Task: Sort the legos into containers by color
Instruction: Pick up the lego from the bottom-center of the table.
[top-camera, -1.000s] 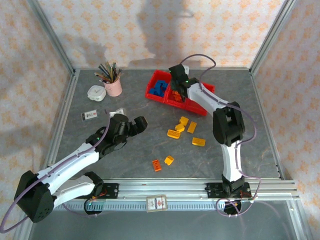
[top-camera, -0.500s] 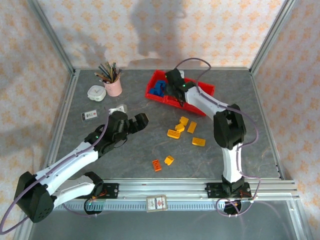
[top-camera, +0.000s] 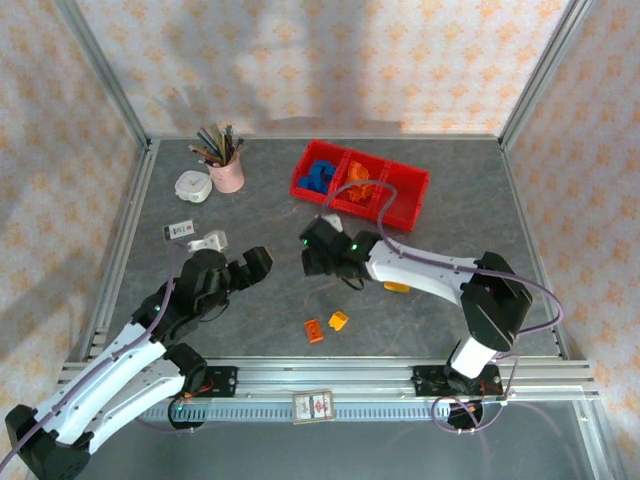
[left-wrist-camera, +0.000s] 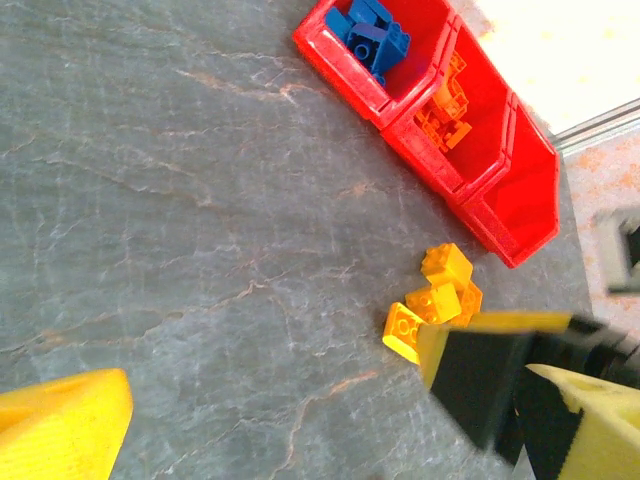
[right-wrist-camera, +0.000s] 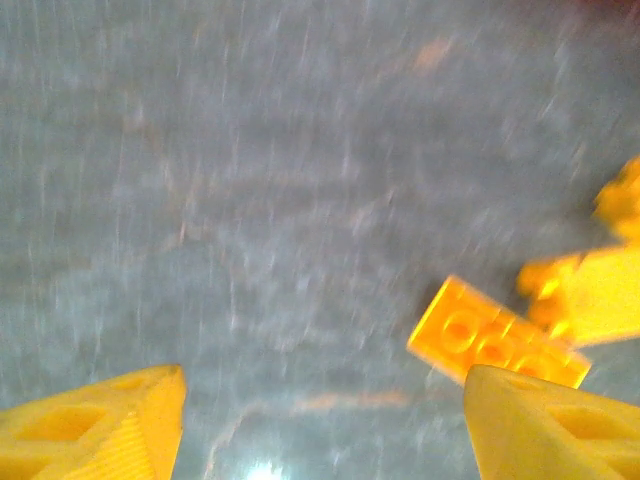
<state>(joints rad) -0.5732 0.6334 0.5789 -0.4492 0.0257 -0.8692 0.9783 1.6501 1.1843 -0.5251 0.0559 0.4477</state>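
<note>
Red plastic containers (top-camera: 411, 211), three joined compartments in one row, stand toward the far side of the table (top-camera: 250, 210).

Contents noted:
- Blue legos (top-camera: 320, 177) lie in the left compartment.
- Orange legos (top-camera: 358, 184) lie in the middle compartment.

Loose items, all on the near side of the containers:
- Yellow legos (left-wrist-camera: 437, 300) sit in a small cluster on the table, near the containers but apart from them. In the overhead view the right arm lies across most of this cluster.
- An orange plate (top-camera: 314, 331) and a yellow-orange brick (top-camera: 338, 321) lie just beside each other, well apart from the containers, close to the near rail.

Right pincer (top-camera: 314, 260): low over the table on the near side of the containers, to the left of the yellow cluster. Its wrist view is blurred, but the fingers (right-wrist-camera: 90, 430) stand spread with bare table between them; nothing is held. A yellow plate (right-wrist-camera: 497, 347) lies flat just beside the right-hand finger in that view.

Left pincer (top-camera: 240, 268): on the near side of the containers and further left, well apart from them. Jaws are wide, with only table surface between them; nothing is held.

Other items: a pink pencil cup (top-camera: 228, 176) and a white dish (top-camera: 192, 186) stand to the left of the containers.
</note>
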